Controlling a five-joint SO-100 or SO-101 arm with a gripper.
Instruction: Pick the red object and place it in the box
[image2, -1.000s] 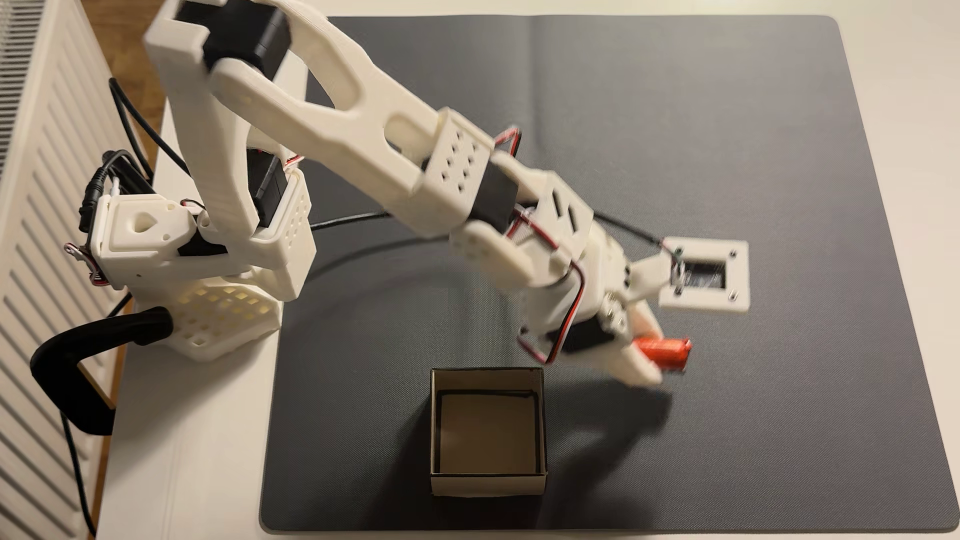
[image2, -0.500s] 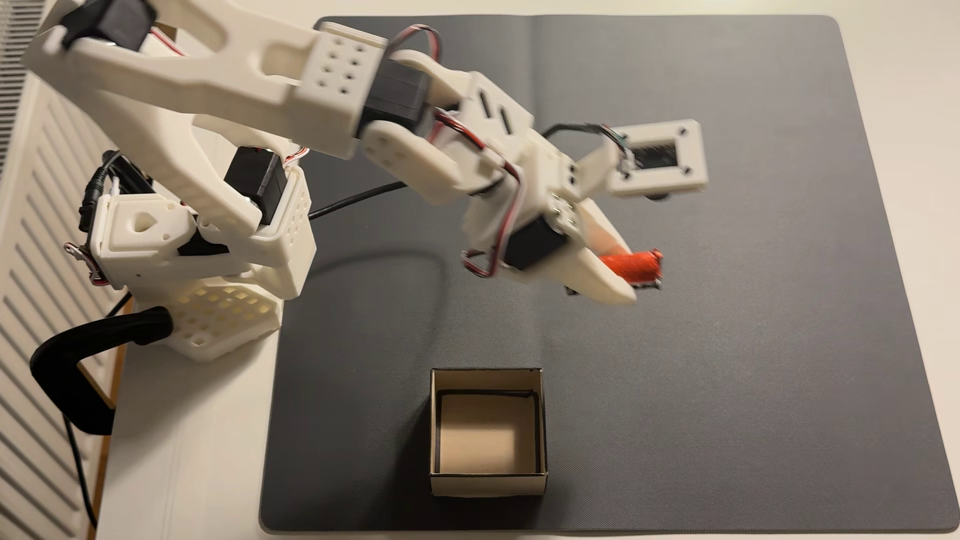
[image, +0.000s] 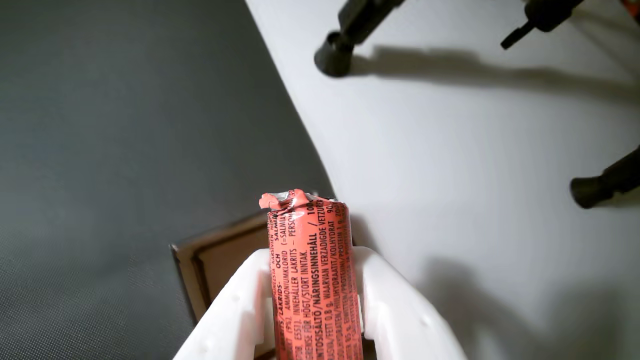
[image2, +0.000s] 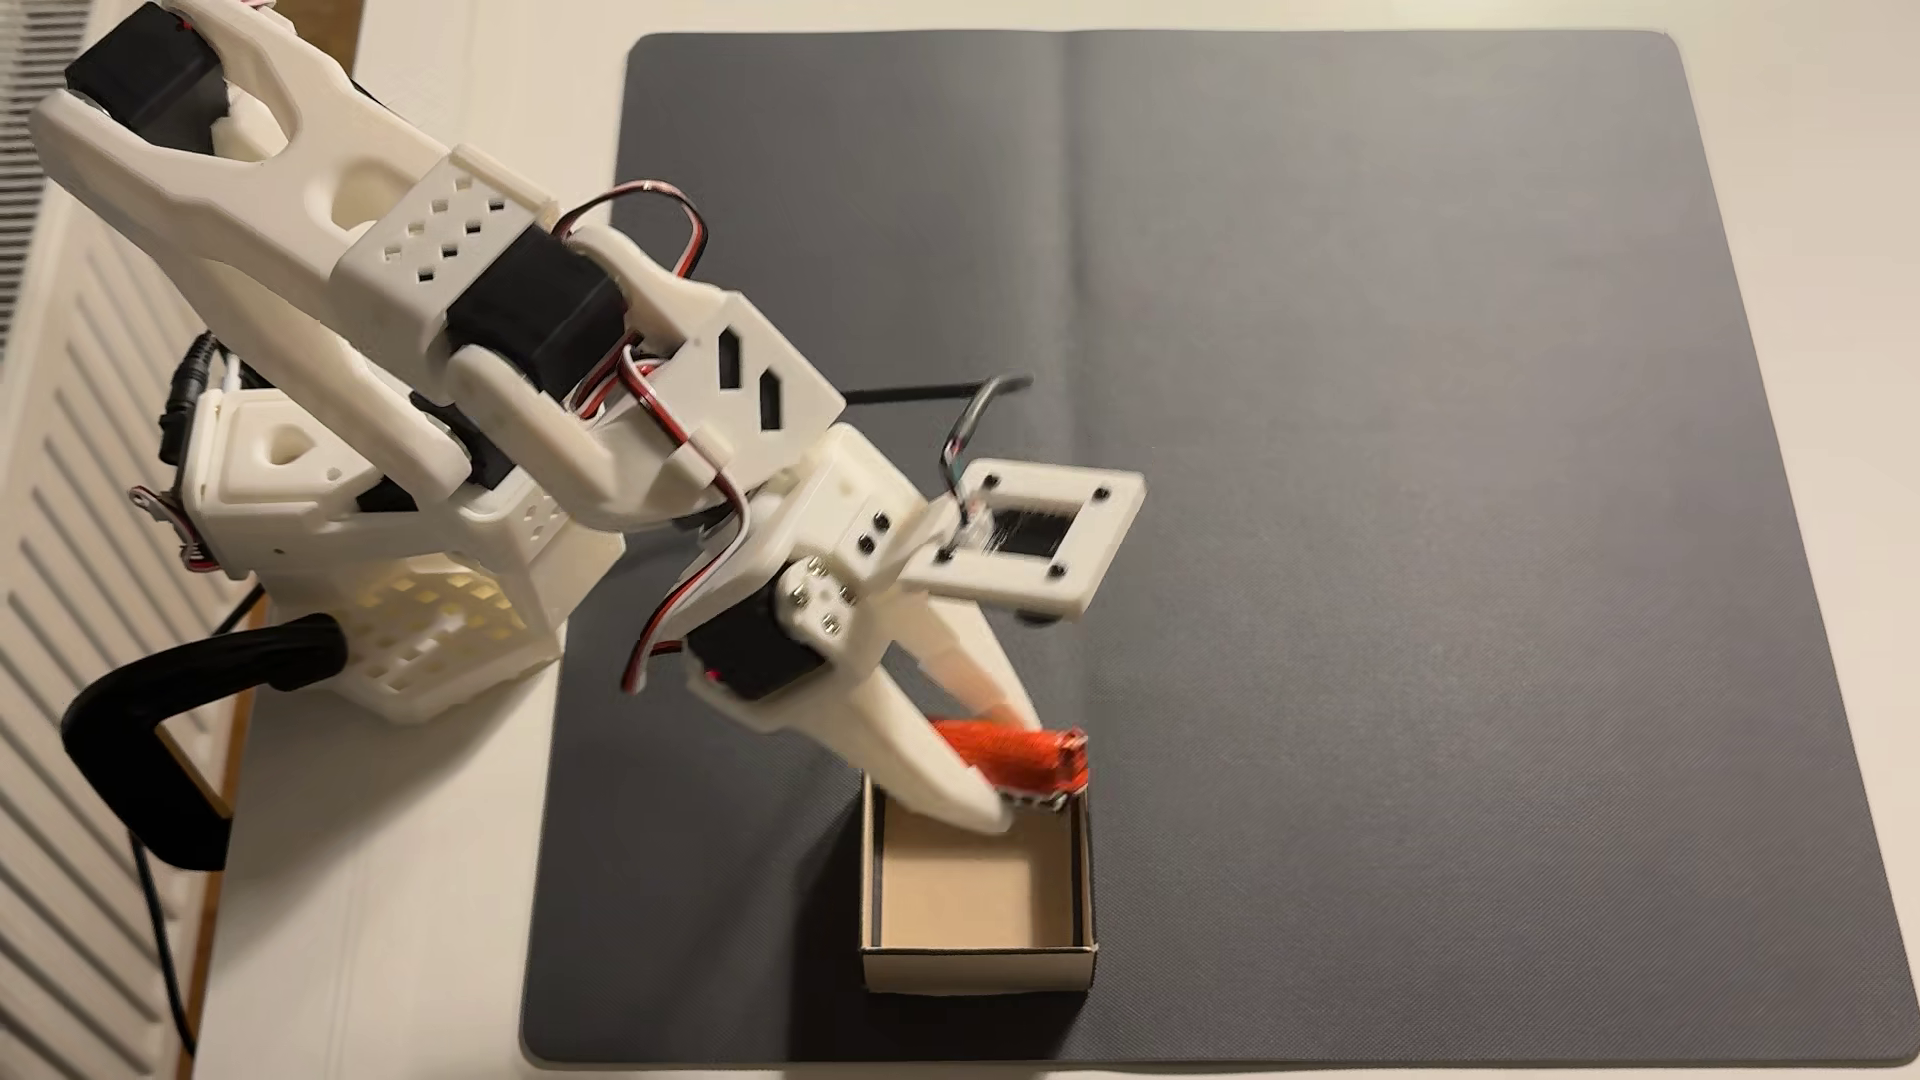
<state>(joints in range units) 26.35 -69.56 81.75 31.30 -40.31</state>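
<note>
The red object, an orange-red wrapped cylinder with fine black print and a crimped end, sticks out from between my two white fingers. My gripper is shut on it. In the fixed view my gripper holds the red object in the air over the far edge of the box, with the free end pointing right. The box is a small open-topped cardboard square with a tan, empty floor. In the wrist view a corner of the box shows behind my left finger.
A dark grey mat covers most of the white table. The arm's base is clamped at the left edge by a black clamp. In the wrist view, black tripod feet stand on the white table beyond the mat.
The arm has swung from the right part of the mat toward the box, carrying the red object from mid-mat to above the box's far rim.
</note>
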